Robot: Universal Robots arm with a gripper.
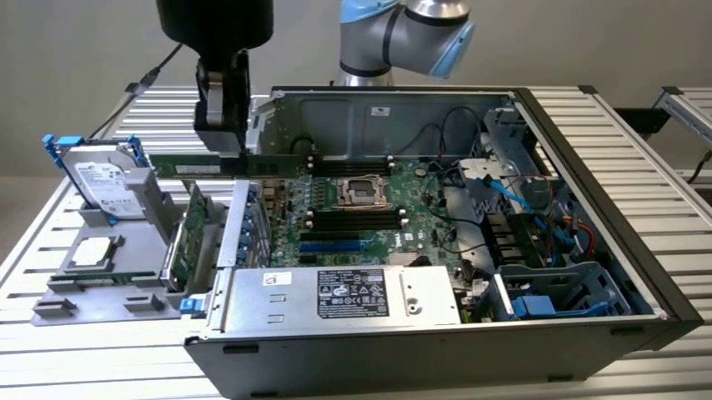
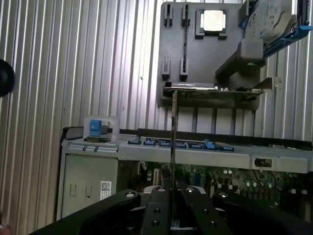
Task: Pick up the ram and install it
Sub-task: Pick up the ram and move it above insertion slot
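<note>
Ram (image 1: 176, 166) (pale label unreadable) clamped in pincer (image 1: 220, 150).

A silver-grey tubular robot arm (image 1: 373, 42) with pale blue joint caps (image 1: 454, 48) ends in a black cylindrical wrist housing (image 1: 213, 21), a thin dark cable (image 1: 162, 65) and a black gripper (image 1: 230, 148) whose flat fingers (image 2: 157, 208) bear small round screws.

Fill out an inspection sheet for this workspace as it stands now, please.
Surface: ribbed metal table bearing an open computer case.
Job's things: ram held level in the air at the case's edge.
Clutter: grey holder with hard drive, processor and expansion card.
Grippers: gripper shut on the ram.
Cables: blue and black leads inside the case; one cable behind.
Surroundings: plain wall; second table at the exterior view's right.
</note>
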